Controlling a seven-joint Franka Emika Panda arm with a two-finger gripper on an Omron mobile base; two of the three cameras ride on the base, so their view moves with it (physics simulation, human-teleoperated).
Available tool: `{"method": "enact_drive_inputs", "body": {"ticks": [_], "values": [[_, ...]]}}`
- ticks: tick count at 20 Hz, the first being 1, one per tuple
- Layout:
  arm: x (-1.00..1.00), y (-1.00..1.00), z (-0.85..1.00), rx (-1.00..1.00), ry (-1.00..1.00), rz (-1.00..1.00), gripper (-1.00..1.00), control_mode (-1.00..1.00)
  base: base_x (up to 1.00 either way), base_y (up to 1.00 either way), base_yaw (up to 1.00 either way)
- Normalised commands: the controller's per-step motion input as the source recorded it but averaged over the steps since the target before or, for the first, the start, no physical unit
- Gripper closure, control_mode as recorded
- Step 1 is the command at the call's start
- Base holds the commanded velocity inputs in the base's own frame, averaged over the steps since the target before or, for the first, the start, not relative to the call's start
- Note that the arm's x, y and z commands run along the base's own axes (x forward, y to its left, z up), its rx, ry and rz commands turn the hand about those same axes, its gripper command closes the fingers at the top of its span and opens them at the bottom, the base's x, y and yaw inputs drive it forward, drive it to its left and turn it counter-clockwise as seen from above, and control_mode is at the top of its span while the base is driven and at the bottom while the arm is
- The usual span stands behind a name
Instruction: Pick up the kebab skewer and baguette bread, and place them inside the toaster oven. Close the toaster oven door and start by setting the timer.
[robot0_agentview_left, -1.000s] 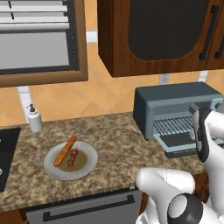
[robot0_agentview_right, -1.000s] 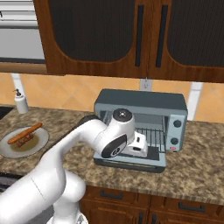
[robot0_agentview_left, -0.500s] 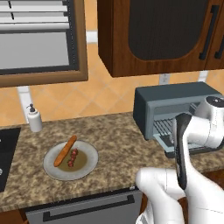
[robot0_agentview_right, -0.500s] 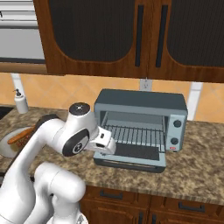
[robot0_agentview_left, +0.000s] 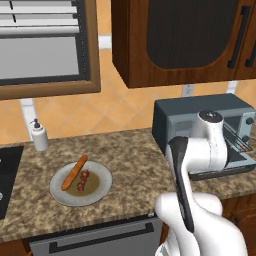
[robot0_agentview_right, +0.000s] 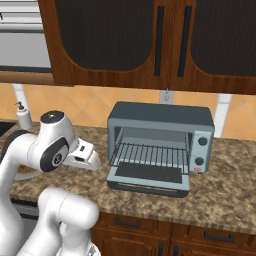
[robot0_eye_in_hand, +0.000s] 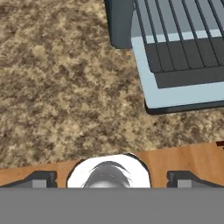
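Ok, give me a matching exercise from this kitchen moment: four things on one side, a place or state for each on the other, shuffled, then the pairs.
Things:
1. baguette bread
2. toaster oven door
3. soap dispenser
4. kebab skewer

Places or states:
A. dropped open, lying flat in front of the wire rack
B. standing on the counter by the wall, left of the plate
C. small dark red chunks on the plate, right of the loaf
D. long orange-brown loaf lying slantwise on the plate

Pairs: 1-D, 2-A, 3-B, 4-C

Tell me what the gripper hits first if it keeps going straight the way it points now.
Most likely the bare granite counter just left of the toaster oven's open door. The gripper points down at it; depth is hard to judge.
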Motion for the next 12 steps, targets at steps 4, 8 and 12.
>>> {"method": "enact_drive_inputs", "body": {"ticks": [4, 8, 12], "values": [[0.06, 0.90, 0.20, 0.00, 0.18, 0.00, -1.00, -1.00, 0.00, 0.00, 0.00], [0.04, 0.90, 0.04, 0.00, 0.29, 0.00, -1.00, -1.00, 0.00, 0.00, 0.00], [0.10, 0.76, 0.00, 0.00, 0.34, 0.00, -1.00, -1.00, 0.00, 0.00, 0.00]]}}
